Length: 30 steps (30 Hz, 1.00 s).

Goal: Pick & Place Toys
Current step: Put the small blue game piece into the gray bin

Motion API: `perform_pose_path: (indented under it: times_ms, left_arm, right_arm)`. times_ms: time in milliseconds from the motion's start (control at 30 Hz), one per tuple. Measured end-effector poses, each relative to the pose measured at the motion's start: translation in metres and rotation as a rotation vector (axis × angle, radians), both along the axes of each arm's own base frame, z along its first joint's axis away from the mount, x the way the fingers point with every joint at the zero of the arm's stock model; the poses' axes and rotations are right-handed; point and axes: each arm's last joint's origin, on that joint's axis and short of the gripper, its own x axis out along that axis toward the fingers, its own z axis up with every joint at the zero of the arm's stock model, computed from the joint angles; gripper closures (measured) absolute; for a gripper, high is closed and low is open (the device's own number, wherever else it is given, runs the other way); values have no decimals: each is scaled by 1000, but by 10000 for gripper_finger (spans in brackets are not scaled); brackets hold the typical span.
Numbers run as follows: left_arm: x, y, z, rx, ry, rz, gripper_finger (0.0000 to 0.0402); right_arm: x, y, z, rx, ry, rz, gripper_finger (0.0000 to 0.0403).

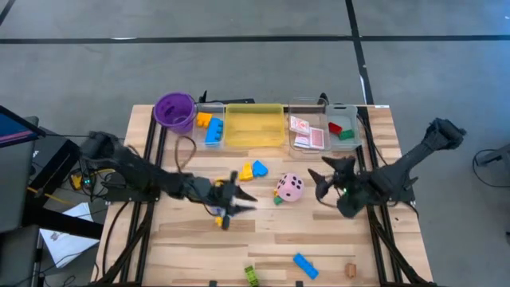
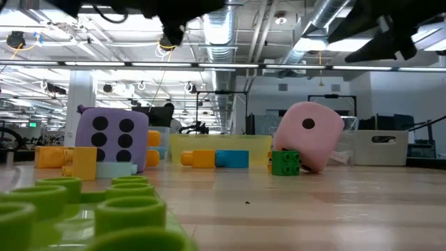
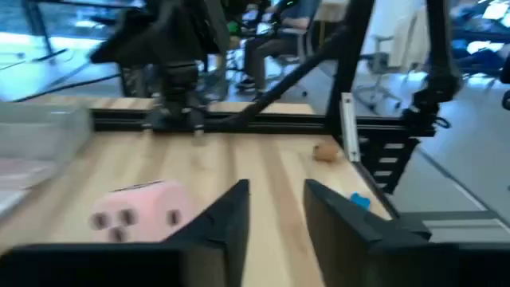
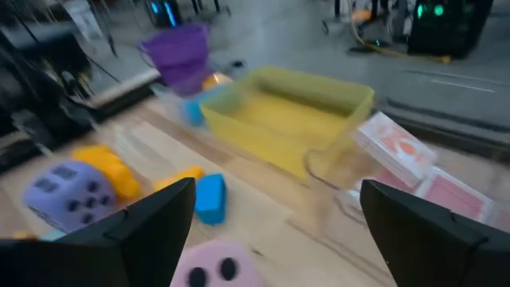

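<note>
My left hand [image 1: 243, 198] hovers mid-table [image 1: 335, 239], fingers slightly parted, holding nothing; my right hand [image 1: 323, 182], fingers wide, empty, sits just beside pink die [image 1: 290, 187].

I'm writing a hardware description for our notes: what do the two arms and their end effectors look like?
Both arms are dark, jointed and slim. The left end effector has two flat, black, wedge-shaped fingers; the right end effector has similar dark angular fingers. A green light glows on the right arm.

The table [image 1: 319, 239] is light wood with smooth planks. The blocks [image 1: 253, 169] are shiny hard plastic. The pink die [image 2: 309, 134] looks soft and matt. The yellow tray [image 1: 254, 126] is see-through plastic. The cup [image 1: 174, 110] is purple plastic. The arms look dark and matt.
</note>
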Motion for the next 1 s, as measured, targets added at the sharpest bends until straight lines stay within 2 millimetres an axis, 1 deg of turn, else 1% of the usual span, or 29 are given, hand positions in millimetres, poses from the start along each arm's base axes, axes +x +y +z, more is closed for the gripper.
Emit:
perform_pose_path:
  times_ms: [133, 200, 300, 400, 500, 600, 700, 767, 867, 933, 1000]
  left_arm:
    - [18, -16, -34, 2, -19, -35, 217]
    - [27, -23, -44, 61, -29, -52, 182]
    - [40, -31, -55, 141, -25, -69, 137]
    - [46, -34, -55, 149, -30, -73, 104]
    - [45, -32, -46, 142, -55, -66, 81]
    - [42, -26, -28, 133, -83, -48, 67]
    - [36, -16, -10, 139, -66, -29, 62]
    - [29, -9, 4, 144, -51, -16, 62]
    - [16, 0, 25, 148, -37, -3, 62]
    - [7, 5, 37, 136, -30, 4, 61]
    - [-4, 8, 47, 98, -7, 11, 60]
  right_arm:
    - [0, 18, -11, -17, -55, 11, 56]
    - [2, 24, -17, -35, -77, 6, 56]
    - [4, 28, -22, -30, -62, 14, 56]
    - [7, 33, -25, 99, 6, 87, 56]
    - [15, 48, -27, 249, 52, 231, 56]
    - [27, 73, -23, 301, 28, 379, 57]
    - [43, 99, -14, 343, 55, 464, 61]
    - [56, 115, -11, 371, 117, 471, 66]
    - [76, 136, -9, 458, 262, 423, 75]
    - [89, 149, -10, 534, 408, 365, 80]
    - [99, 162, -15, 580, 589, 298, 83]
